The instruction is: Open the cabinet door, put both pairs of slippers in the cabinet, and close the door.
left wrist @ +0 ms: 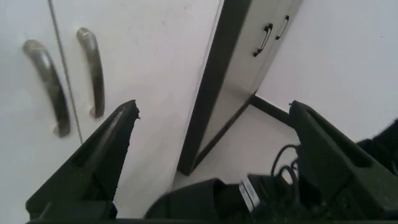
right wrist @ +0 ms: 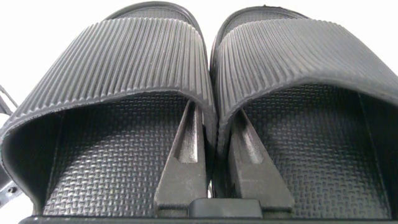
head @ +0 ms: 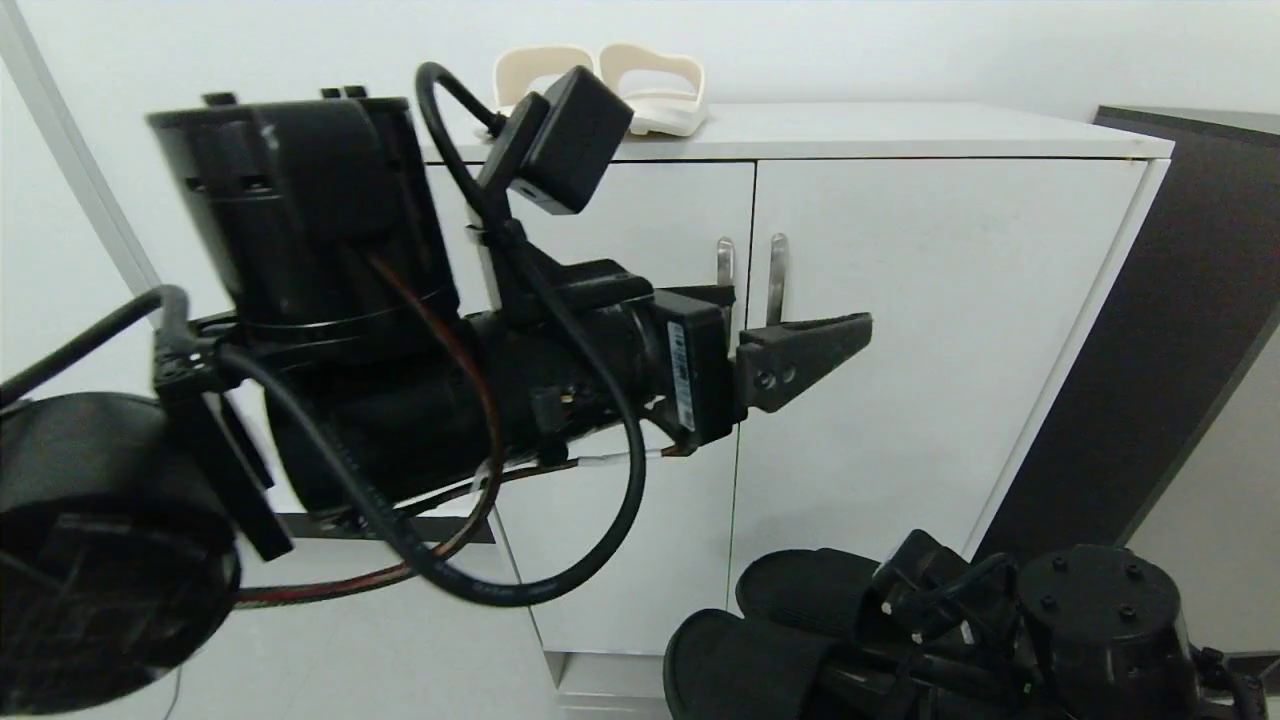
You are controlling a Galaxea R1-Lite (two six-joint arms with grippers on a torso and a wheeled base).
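Cabinet (head: 930,330) doors are shut, with the white slippers (head: 640,90) on its top toward the left edge. The left gripper (left wrist: 213,107) hangs before the handles (head: 777,275), fingers apart. The right gripper (right wrist: 216,115) is clamped on the black slippers (right wrist: 143,62), low before the cabinet.

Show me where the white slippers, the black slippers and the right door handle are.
white slippers (head: 655,70), head view, on the strap of one slipper.
black slippers (right wrist: 140,68), right wrist view, on one slipper's ribbed strap.
right door handle (head: 777,275), head view, on the middle of its metal bar.
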